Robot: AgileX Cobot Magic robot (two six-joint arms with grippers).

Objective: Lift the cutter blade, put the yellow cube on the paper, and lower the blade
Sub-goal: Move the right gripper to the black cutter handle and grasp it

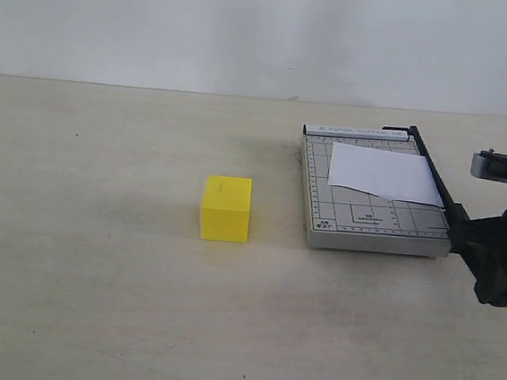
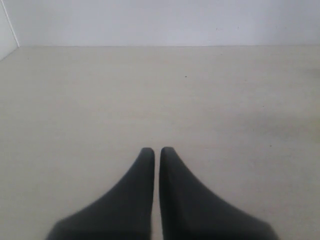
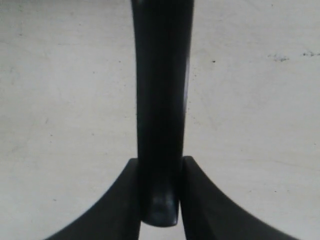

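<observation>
Starting with the exterior view: the yellow cube (image 1: 226, 208) sits on the table (image 1: 93, 273) just left of centre, well apart from the grey cutter board (image 1: 367, 221) at centre right. The paper (image 1: 383, 173) lies flat on the upper part of that board. The cutter blade (image 1: 434, 176) runs along the board's right edge, and it looks down or close to it. The right gripper (image 1: 462, 230) comes in from the right edge of the frame and meets the blade's near end.

Left wrist view: the left gripper (image 2: 156, 150) has its fingers pretty much together, just a sliver of gap, nothing in it, bare table underneath.

Right wrist view: the right gripper (image 3: 160, 165) is clamped on the blade's handle, one finger pressed against each side, and the black bar runs up the middle to the top of the frame.
</observation>
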